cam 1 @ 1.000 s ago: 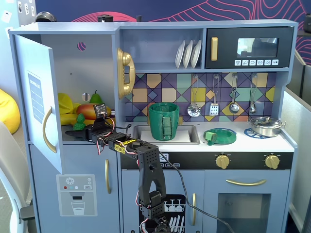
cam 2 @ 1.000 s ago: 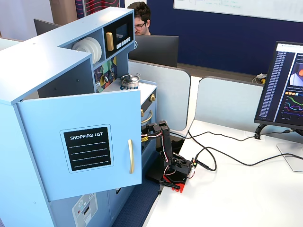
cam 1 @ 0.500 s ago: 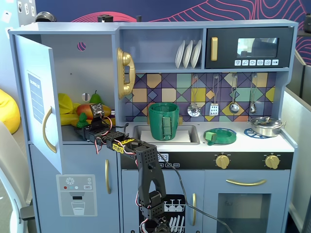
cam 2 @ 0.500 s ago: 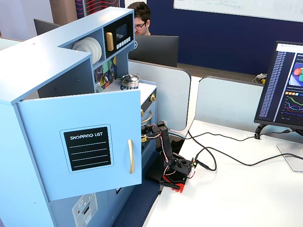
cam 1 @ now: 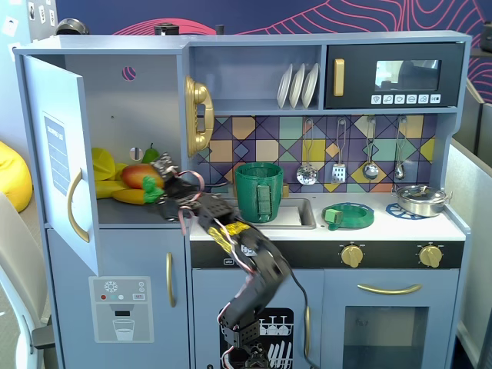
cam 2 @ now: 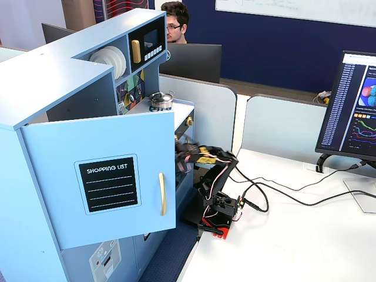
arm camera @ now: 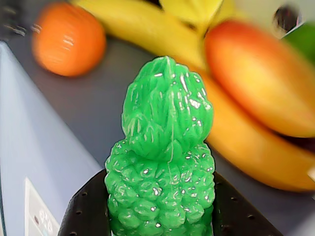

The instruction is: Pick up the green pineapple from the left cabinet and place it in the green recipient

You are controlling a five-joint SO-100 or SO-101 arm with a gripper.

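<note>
In the wrist view my gripper [arm camera: 160, 196] is shut on the green pineapple [arm camera: 165, 147]. Its black fingers [arm camera: 86, 209] press both sides of the bumpy body, and the crown points away from the camera. In a fixed view the gripper [cam 1: 160, 178] reaches into the open left cabinet [cam 1: 146, 100], just above its shelf and beside the mango [cam 1: 141, 177]. The pineapple can be made out there. The dark-green ribbed recipient [cam 1: 259, 191] stands by the sink, to the right of the cabinet. In another fixed view the cabinet door [cam 2: 106, 176] hides the gripper.
Bananas [arm camera: 142, 29], a mango [arm camera: 261, 73] and an orange [arm camera: 69, 39] lie on the shelf behind the pineapple. A green pear [cam 1: 151, 152] sits at the back. The door [cam 1: 58, 154] hangs open at the left. A flat green dish [cam 1: 350, 215] and a pan [cam 1: 421, 198] are on the counter.
</note>
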